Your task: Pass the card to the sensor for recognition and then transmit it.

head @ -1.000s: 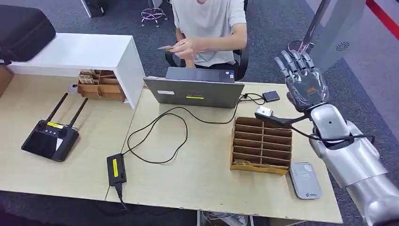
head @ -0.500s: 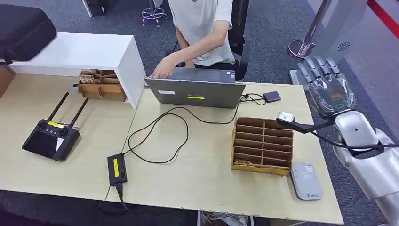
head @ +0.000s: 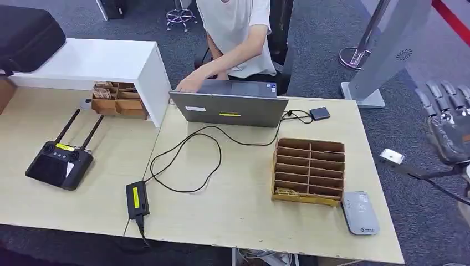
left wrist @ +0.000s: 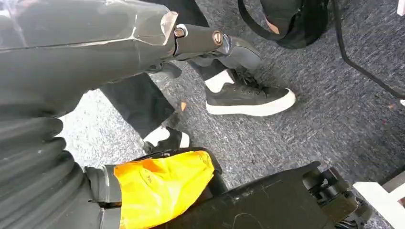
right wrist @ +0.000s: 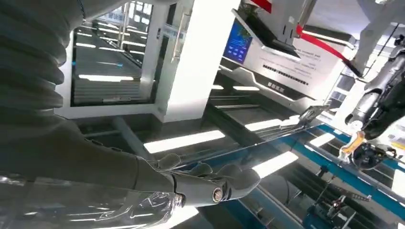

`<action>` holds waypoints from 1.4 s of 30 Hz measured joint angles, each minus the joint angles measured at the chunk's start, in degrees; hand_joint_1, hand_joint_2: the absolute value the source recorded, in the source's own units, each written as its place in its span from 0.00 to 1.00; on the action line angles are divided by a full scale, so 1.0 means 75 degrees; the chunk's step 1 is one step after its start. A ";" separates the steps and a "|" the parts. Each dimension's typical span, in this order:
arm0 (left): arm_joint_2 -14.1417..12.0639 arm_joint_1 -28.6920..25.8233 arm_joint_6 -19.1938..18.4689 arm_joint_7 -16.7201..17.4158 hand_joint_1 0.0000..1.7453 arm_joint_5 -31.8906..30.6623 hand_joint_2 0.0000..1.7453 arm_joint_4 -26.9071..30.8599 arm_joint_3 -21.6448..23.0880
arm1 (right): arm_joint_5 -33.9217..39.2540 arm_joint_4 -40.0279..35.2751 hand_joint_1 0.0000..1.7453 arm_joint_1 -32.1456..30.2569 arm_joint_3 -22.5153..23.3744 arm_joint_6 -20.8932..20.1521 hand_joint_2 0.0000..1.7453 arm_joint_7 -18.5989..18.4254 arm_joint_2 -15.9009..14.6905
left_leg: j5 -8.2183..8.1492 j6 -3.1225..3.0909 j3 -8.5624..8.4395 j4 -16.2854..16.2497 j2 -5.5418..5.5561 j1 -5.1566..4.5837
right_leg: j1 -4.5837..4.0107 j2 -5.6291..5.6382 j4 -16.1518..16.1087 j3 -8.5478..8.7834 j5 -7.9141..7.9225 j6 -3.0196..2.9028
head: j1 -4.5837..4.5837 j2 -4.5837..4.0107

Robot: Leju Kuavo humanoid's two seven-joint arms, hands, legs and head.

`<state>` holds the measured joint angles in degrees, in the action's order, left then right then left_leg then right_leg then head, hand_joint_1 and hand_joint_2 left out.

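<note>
So the right hand (head: 450,124) is up off the right side of the table (head: 238,210), out over the carpet, fingers pointing up and spread a bit with nothing in them, so it's just released and empty as far as I can tell. The right wrist view shows its fingers (right wrist: 224,183) loosely extended against a bright ceiling, again holding nothing. The grey sensor pad (head: 360,212) sits on the table near its right front corner, below and to the left of that hand, well apart from it. Just left of the sensor pad is the cardboard divider box (head: 308,170), and a few cards (head: 288,192) seem to lie in its front row, though they're too small to be sure of. Further left of the hand a person (head: 238,39) sits behind an open laptop (head: 230,105), one hand on it. The left hand (left wrist: 143,43) hangs down over the floor near somebody's black sneaker (left wrist: 248,98); it's open, not clenched.
</note>
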<state>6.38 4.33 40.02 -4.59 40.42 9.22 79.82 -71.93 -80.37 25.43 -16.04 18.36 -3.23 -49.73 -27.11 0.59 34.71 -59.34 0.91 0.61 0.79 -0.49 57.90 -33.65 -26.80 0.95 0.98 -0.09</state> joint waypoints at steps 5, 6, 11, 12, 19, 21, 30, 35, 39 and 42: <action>0.0198 0.0246 -0.0018 0.0038 0.00 0.0996 1.00 0.0006 -0.0573 | -0.1005 0.0774 0.00 0.1738 -0.0721 -0.0367 1.00 0.0499 0.1372 | -0.0022 0.0017 -0.0002 0.0008 -0.0198 0.0001 | 0.0002 0.0199 0.0004 -0.0032 0.0034 -0.0024 | 0.0023 0.0000; 0.0248 0.0317 -0.0018 0.0047 0.00 0.1008 1.00 0.0009 -0.0653 | -0.1046 0.0963 0.00 0.1997 -0.0937 -0.0350 1.00 0.0454 0.1586 | -0.0001 0.0001 -0.0011 0.0006 -0.0193 0.0002 | -0.0002 0.0195 0.0004 -0.0023 0.0032 -0.0022 | 0.0041 0.0000; 0.0323 0.0285 -0.0149 0.0018 0.00 0.1066 1.00 0.0015 -0.0848 | -0.0794 0.1437 0.00 0.2646 -0.1509 -0.0175 1.00 0.0387 0.2075 | 0.0045 0.0023 -0.0014 -0.0003 -0.0040 0.0008 | -0.0005 0.0066 0.0011 -0.0027 0.0036 -0.0018 | 0.0020 0.0000; 0.0324 0.0280 -0.0149 0.0003 0.00 0.1081 1.00 0.0015 -0.0886 | -0.0705 0.1434 0.00 0.2681 -0.1569 -0.0137 1.00 0.0381 0.2096 | 0.0044 0.0023 -0.0011 -0.0002 -0.0033 0.0008 | -0.0006 0.0057 0.0010 -0.0027 0.0034 -0.0015 | 0.0020 0.0000; 0.0321 0.0256 -0.0149 -0.0140 0.00 0.1291 1.00 0.0015 -0.1061 | -0.0253 0.0457 0.00 0.2306 -0.1799 -0.0064 1.00 0.0314 0.2072 | 0.0032 0.0016 -0.0005 -0.0002 -0.0035 0.0006 | -0.0005 0.0059 0.0003 -0.0034 0.0025 -0.0006 | 0.0020 0.0000; 0.0315 0.0248 -0.0149 -0.0149 0.00 0.1355 1.00 0.0015 -0.1122 | -0.0224 -0.0003 0.00 0.2044 -0.1839 -0.0047 1.00 0.0291 0.1991 | 0.0031 0.0013 -0.0002 -0.0002 -0.0032 0.0005 | -0.0004 0.0056 0.0000 -0.0034 0.0023 -0.0004 | 0.0017 0.0000; 0.0297 0.0236 -0.0149 -0.0169 0.00 0.1439 1.00 0.0015 -0.1212 | -0.0143 -0.1130 0.00 0.1383 -0.1822 -0.0073 1.00 0.0294 0.1653 | 0.0028 0.0008 0.0000 -0.0006 -0.0036 0.0002 | -0.0001 0.0058 0.0000 -0.0033 0.0025 -0.0003 | 0.0018 0.0000; 0.0294 0.0231 -0.0149 -0.0210 0.00 0.1495 1.00 0.0015 -0.1236 | -0.0064 -0.1279 0.00 0.1367 -0.1807 -0.0382 1.00 0.0361 0.1553 | 0.0029 0.0008 -0.0003 -0.0007 -0.0036 0.0003 | -0.0002 0.0058 0.0001 -0.0032 0.0026 -0.0003 | 0.0020 0.0000; 0.0291 0.0222 -0.0149 -0.0216 0.00 0.1544 1.00 0.0015 -0.1297 | 0.0093 -0.1410 0.00 0.1384 -0.1801 -0.0740 1.00 0.0419 0.1376 | 0.0028 0.0008 -0.0001 -0.0007 -0.0035 0.0003 | -0.0002 0.0058 0.0001 -0.0032 0.0026 -0.0003 | 0.0020 0.0000; 0.0291 0.0221 -0.0149 -0.0218 0.00 0.1553 1.00 0.0015 -0.1306 | 0.0131 -0.1474 0.00 0.1398 -0.1796 -0.0801 1.00 0.0431 0.1291 | 0.0028 0.0007 0.0000 -0.0007 -0.0035 0.0003 | -0.0002 0.0058 0.0001 -0.0032 0.0026 -0.0003 | 0.0017 0.0000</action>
<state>8.57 5.99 38.91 -6.23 52.06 9.33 70.03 -70.95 -91.43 35.92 -29.51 12.35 0.00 -40.04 -26.90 0.64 34.71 -59.39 0.65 0.63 0.78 -0.06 57.91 -33.89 -26.61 0.93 1.11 -0.09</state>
